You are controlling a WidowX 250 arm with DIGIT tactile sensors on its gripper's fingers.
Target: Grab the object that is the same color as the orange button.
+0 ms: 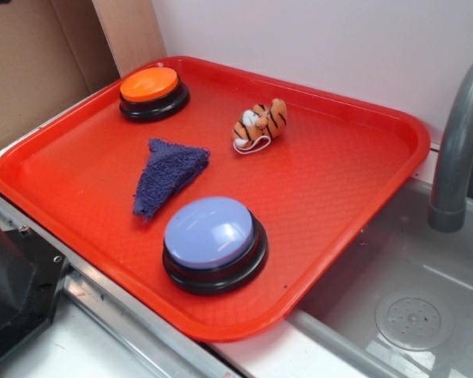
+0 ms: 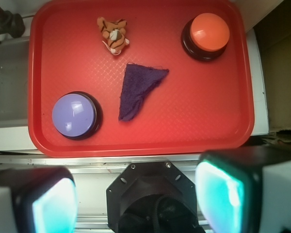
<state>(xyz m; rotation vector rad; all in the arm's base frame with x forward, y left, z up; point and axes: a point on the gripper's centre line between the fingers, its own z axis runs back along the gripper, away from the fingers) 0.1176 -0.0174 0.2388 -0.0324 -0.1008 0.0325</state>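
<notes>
The object, a small orange plush tiger [image 1: 260, 124] with black stripes and a white cord loop, lies on the red tray [image 1: 339, 181] toward its far side. In the wrist view the tiger [image 2: 114, 35] is near the tray's top edge. The orange button [image 1: 151, 90] stands at the tray's far left corner and shows as the orange button [image 2: 208, 33] at the upper right. My gripper [image 2: 136, 199] hangs high above, off the tray's near edge, open, its teal pads [image 2: 220, 196] wide apart with nothing between them. The exterior view does not show the gripper.
A dark blue triangular cloth [image 1: 167, 175] lies mid-tray. A lavender-blue button [image 1: 213, 240] stands near the front edge. A grey faucet [image 1: 457, 142] and sink basin [image 1: 410, 291] are to the right. Cardboard [image 1: 31, 63] stands behind on the left. The black robot base [image 2: 153, 213] sits below the gripper.
</notes>
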